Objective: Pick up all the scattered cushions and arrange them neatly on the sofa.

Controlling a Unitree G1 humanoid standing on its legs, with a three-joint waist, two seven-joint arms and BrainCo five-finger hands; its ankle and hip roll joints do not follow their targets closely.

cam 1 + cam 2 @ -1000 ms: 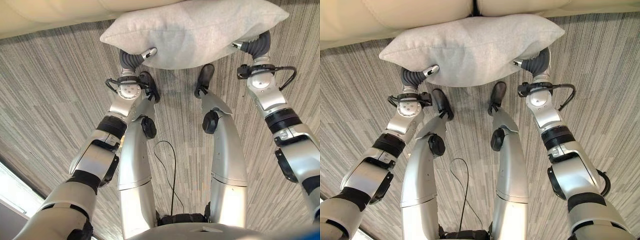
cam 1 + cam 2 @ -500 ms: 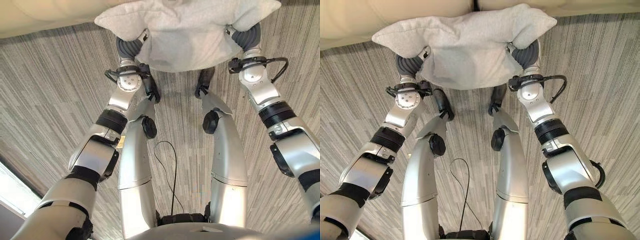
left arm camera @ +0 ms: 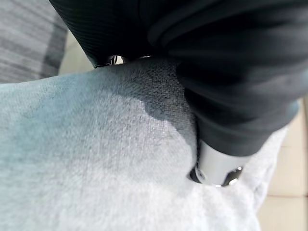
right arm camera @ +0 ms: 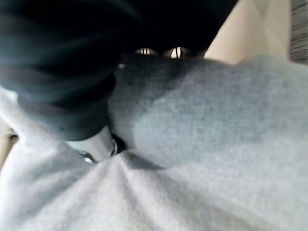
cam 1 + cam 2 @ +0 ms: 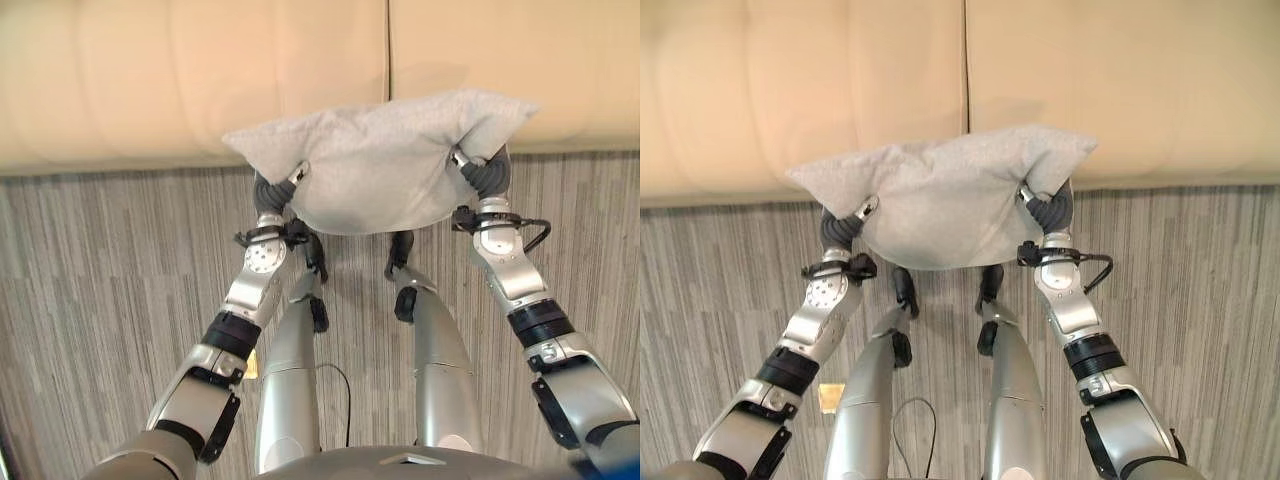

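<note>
A light grey cushion hangs in the air between my two hands, just in front of the cream sofa's front edge, with its far side overlapping the seat. My left hand pinches its left end, thumb dug into the top and fingers beneath. At the right end my right hand grips the same way, its thumb pressed into the fabric. The cushion's middle sags a little below both hands.
The sofa spans the whole far side, with a seam between two seat pads just behind the cushion. Grey striped carpet covers the floor on both sides.
The view has swung up, so much more of the sofa shows. Both hands have lifted the cushion up by the sofa's front edge, and it has folded downward between them.
</note>
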